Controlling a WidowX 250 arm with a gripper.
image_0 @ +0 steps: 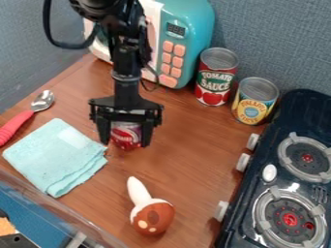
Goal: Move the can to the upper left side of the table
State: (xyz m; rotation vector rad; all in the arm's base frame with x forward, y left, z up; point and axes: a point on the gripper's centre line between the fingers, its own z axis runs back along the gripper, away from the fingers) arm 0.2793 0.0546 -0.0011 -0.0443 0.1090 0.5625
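I had the black gripper (125,142) just left of the middle of my camera view, hanging down over the wooden desk (188,157), its arm (124,72) coming in from twelve o'clock. The fingers (148,135) were clamped on the red can (127,134), one along each flank, with its lower part showing between them. I couldn't tell from my feed whether its base touched the wood.

Reading the clock from that can, I saw the folded light-blue cloth (52,157) at eight, near the fingers on that side. The spoon (42,100) with its red handle (14,127) lay between nine and ten, its bowl toward the back wall. At one stood the teal and white toy microwave (197,24), and between one and two the tomato sauce can (215,82), upright. The pineapple can (252,106) stood upright near it, at just past two. The dark toy stove (268,220) ran down my view from three to past four, and the brown and white mushroom-like toy (153,217) lay between five and six.
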